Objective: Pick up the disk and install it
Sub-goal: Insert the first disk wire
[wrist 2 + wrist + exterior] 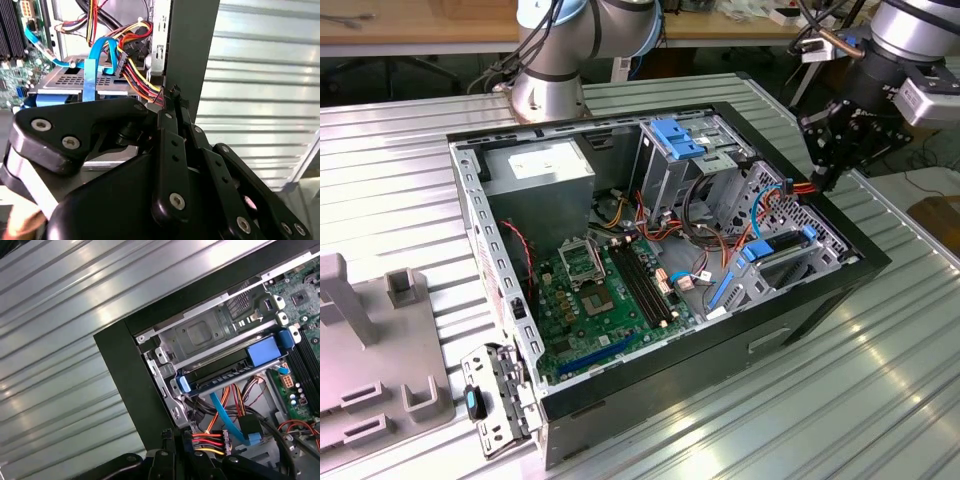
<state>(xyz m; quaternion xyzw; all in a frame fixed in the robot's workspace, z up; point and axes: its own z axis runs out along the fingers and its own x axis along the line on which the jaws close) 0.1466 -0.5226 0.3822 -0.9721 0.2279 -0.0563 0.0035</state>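
Exterior view: we see the claw point(828, 178) narrow, holding the red-yellow wires, at the case's point(670, 372) two-o'clock edge; the disk point(782, 255) sits in its bay nearby.

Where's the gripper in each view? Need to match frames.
Exterior view: gripper at the exterior view's right, over the case wall, by the red-yellow wires.
First wrist view: gripper beside the case wall and those wires.
Second wrist view: gripper between case wall and wires.
Shared landmark: the red-yellow wires.
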